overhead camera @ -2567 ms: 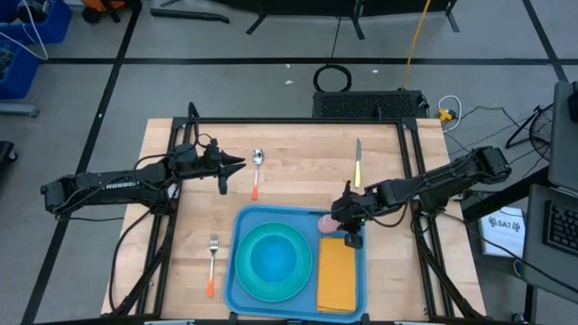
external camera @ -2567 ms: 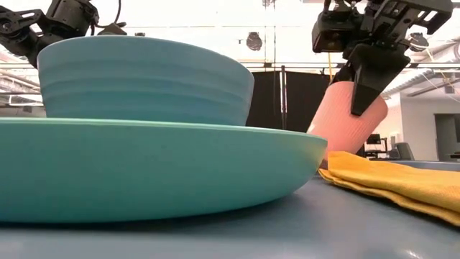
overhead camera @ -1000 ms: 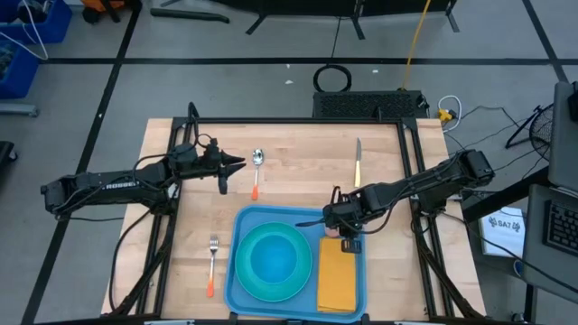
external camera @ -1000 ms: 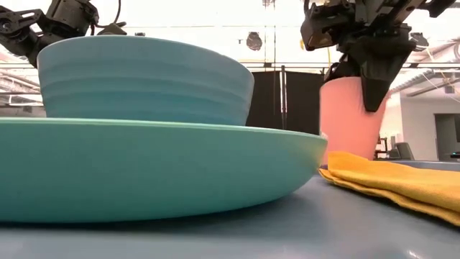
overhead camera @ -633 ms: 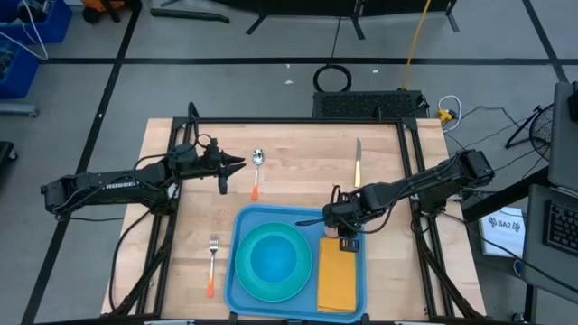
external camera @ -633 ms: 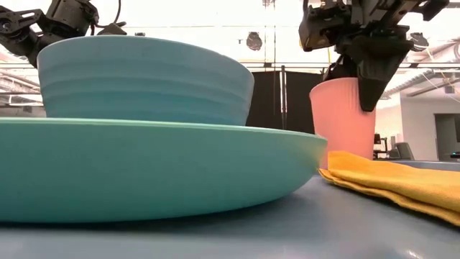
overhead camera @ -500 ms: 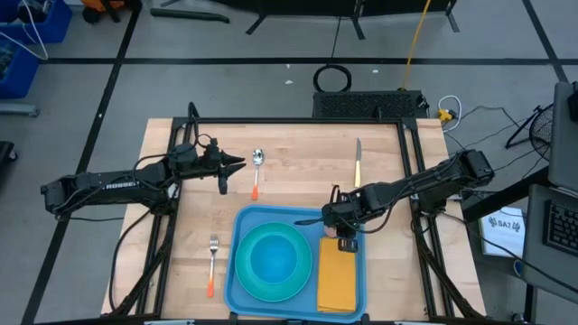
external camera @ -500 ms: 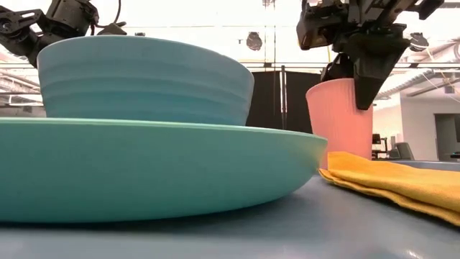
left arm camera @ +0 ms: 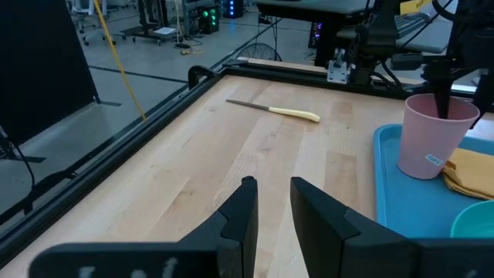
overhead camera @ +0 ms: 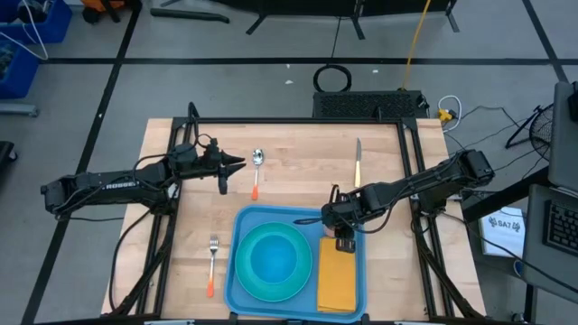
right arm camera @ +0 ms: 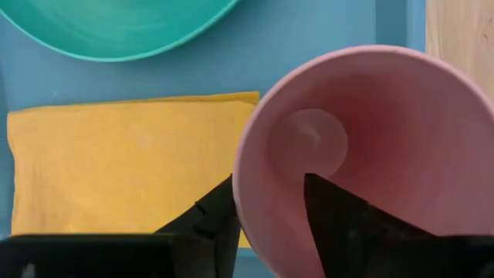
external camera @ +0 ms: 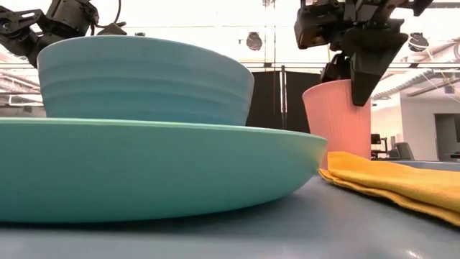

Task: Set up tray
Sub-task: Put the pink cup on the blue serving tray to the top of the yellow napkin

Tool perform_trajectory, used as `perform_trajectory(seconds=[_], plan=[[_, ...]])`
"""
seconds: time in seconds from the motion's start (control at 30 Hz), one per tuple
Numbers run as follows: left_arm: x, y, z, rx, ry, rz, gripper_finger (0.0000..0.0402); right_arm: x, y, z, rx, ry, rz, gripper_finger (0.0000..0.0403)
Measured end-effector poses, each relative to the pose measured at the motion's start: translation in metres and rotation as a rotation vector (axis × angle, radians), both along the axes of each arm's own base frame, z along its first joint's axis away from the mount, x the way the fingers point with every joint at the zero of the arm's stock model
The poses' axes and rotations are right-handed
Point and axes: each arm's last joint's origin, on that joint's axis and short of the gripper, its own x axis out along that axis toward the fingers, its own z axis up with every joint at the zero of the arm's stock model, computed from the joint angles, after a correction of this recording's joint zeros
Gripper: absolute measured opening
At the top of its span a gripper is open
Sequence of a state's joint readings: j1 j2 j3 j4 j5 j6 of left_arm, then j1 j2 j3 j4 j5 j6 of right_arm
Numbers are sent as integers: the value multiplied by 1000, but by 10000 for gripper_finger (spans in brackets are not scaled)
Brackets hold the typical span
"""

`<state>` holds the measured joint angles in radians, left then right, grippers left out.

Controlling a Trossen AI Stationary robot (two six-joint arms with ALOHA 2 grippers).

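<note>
Right wrist view alone: jaws parted astride pink cup (right arm camera: 363, 147) rim, on tray (right arm camera: 309, 46).

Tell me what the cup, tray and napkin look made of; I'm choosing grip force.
Cup: pink, matte, faintly ribbed wall, thin rim; probably plastic. Tray: blue, smooth with a slight sheen and a moulded raised rim; looks like plastic. Napkin: orange-yellow, matte, soft folded edges in the low view; likely cloth, though paper cannot be ruled out.

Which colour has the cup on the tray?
The cup is pink; the right wrist view shows it best.
</note>
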<state>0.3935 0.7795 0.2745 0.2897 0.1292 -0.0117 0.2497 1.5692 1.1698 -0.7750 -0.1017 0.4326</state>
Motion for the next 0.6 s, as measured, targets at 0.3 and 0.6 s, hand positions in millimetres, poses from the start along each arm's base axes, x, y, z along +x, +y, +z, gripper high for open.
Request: perform_trajectory(seconds=[0.3,0.6], plan=[[0,0,0,-1,0,0,81,1,0,0,7,-4,-15,160],[0,0,0,-4,-2,1,81,2,0,19,53,-125,-49,182]])
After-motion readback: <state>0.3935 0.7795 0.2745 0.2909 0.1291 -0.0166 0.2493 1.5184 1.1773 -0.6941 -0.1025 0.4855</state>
